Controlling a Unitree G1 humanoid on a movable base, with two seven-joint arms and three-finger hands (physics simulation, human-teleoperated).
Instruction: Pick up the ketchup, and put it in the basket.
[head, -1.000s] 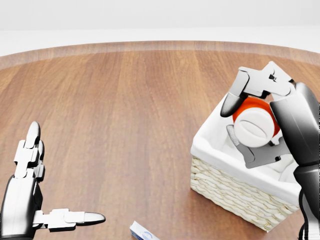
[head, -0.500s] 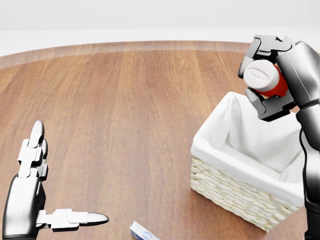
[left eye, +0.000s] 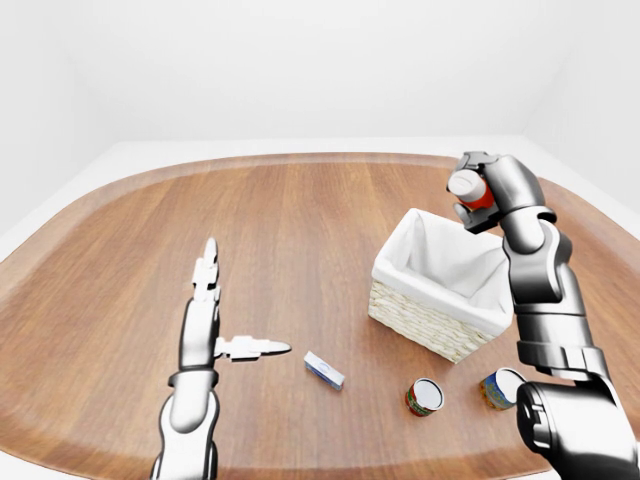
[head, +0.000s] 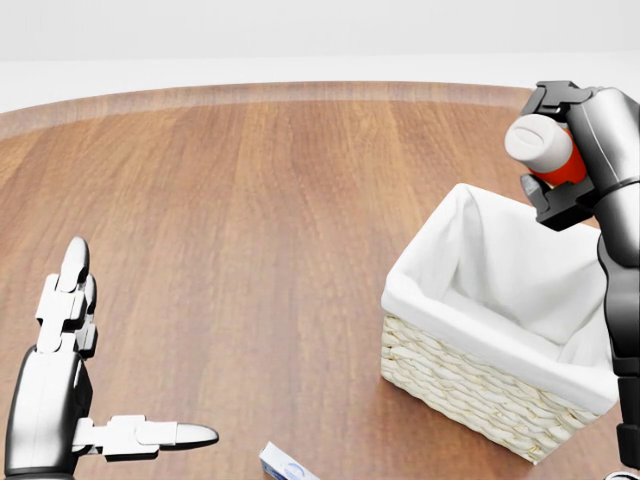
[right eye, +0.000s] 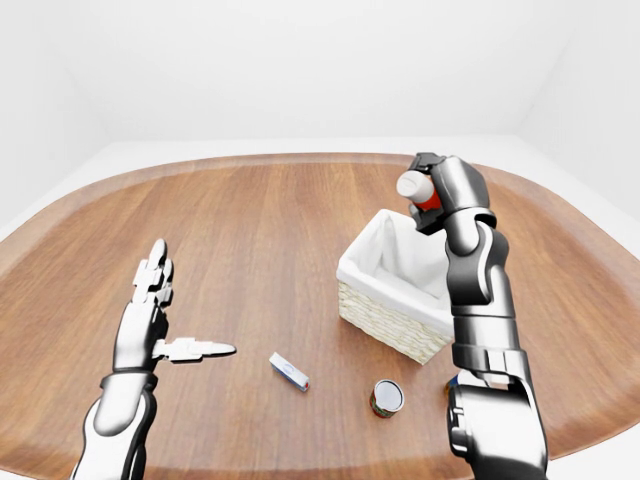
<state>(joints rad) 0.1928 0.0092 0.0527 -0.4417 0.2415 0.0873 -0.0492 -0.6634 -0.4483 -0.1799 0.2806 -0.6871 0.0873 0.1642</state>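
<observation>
Right robot hand (head: 548, 165) is closed round the ketchup bottle (head: 545, 152), fingers wrapped on the red body, white cap pointing toward the camera and slightly left in the head view. Bottle is held up in the air, tilted, at the top-right edge of the basket (head: 470, 385), not inside it. Basket is wicker with a white cloth liner (head: 500, 270), and looks empty as far as the views show.

Left robot hand (head: 70, 400) is spread wide, holding nothing, low at the left of the head view, well apart from everything.

Other stuff on the desk (left eye: 300, 220): a small white-blue packet (left eye: 324, 369) below-left of the basket, two cans (left eye: 424, 396) (left eye: 497, 388) lying below it in the left-eye view. None in the way.

Step in hand, as I judge it: placing. To do it well, bring the bottle over the middle of the liner opening rather than the rim, lower it below the cloth edge, then loosen the fingers. Letting go from this height or this near the rim risks it bouncing off the wall or tipping the basket. Keep the left hand parked.
</observation>
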